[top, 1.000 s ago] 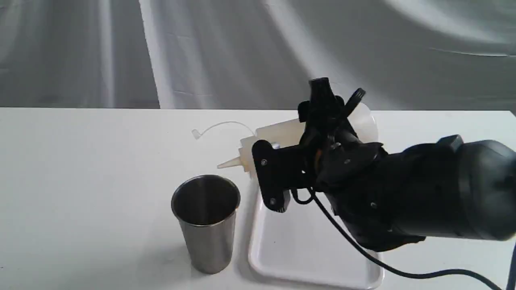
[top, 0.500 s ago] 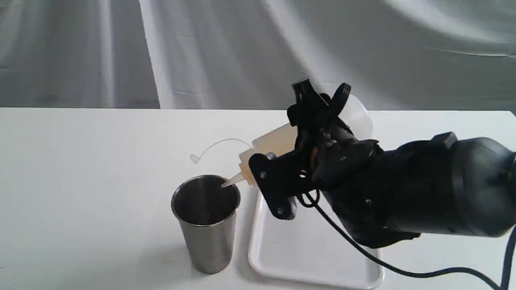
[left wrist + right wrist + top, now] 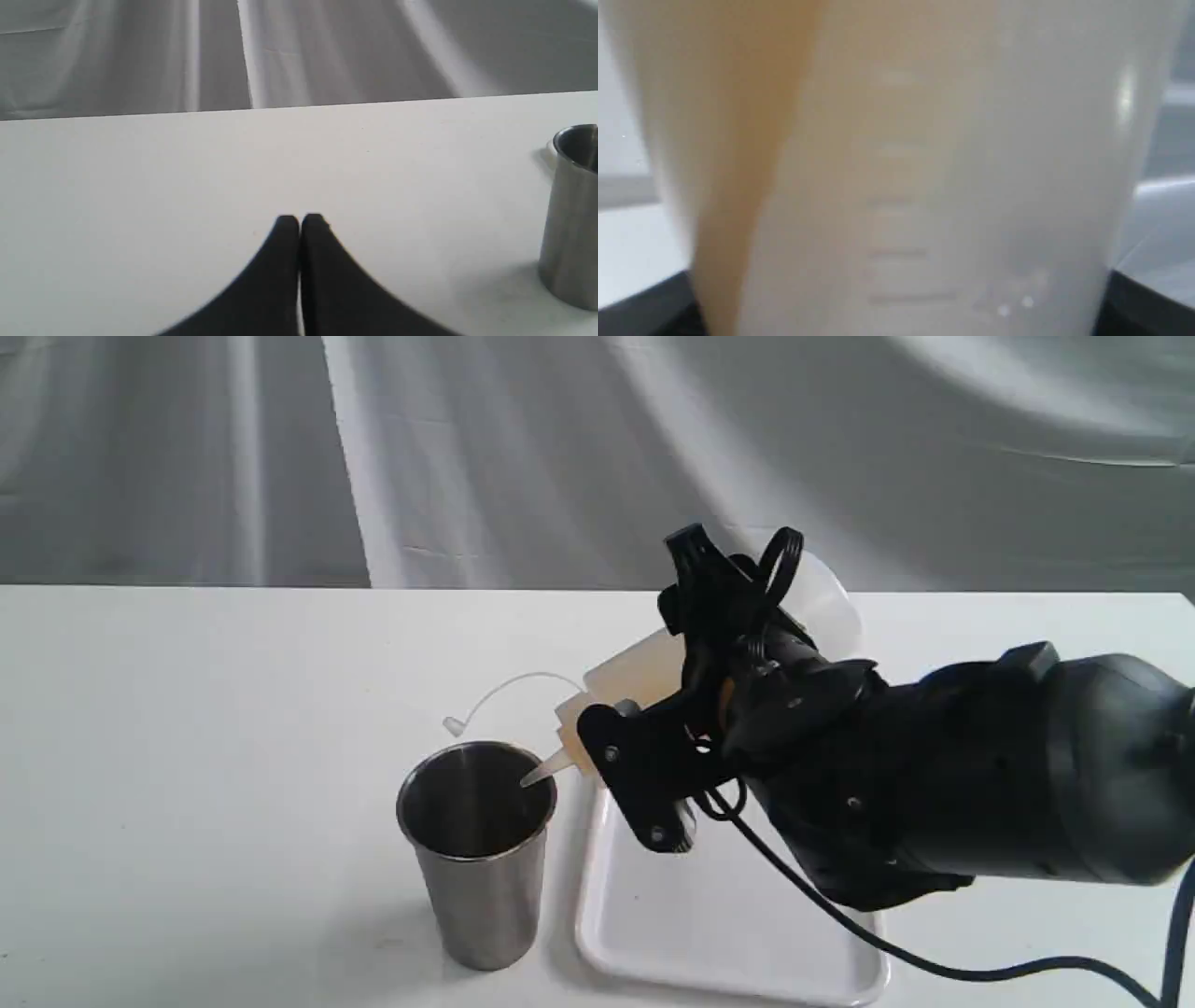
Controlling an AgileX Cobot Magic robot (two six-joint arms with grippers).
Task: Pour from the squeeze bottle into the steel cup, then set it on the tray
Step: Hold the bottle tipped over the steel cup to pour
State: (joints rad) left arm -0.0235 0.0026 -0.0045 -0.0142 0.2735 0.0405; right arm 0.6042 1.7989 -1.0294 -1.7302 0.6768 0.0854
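Right gripper: clamped round the body of the squeeze bottle, carrying it in the air above the far end of the tray.
Left gripper: fingers pressed together, nothing between them, well above the table, well apart from the cup.
Squeeze bottle: tilted steeply, nozzle end down toward the cup, base up and back.
Nozzle: tip over the cup's mouth at the tray-side rim; touching or not, cannot tell.
Cap strap: arcs loose from the neck, cap end hanging just behind the cup.
Liquid: amber, lying along one side of the bottle wall in the right wrist view.
Steel cup: upright on the table, just beside the tray's left edge; inside dark, fill level unreadable.
Tray: flat on the table, partly hidden by the right arm.
Cable: black, trails from the right wrist past the tray's near right corner.
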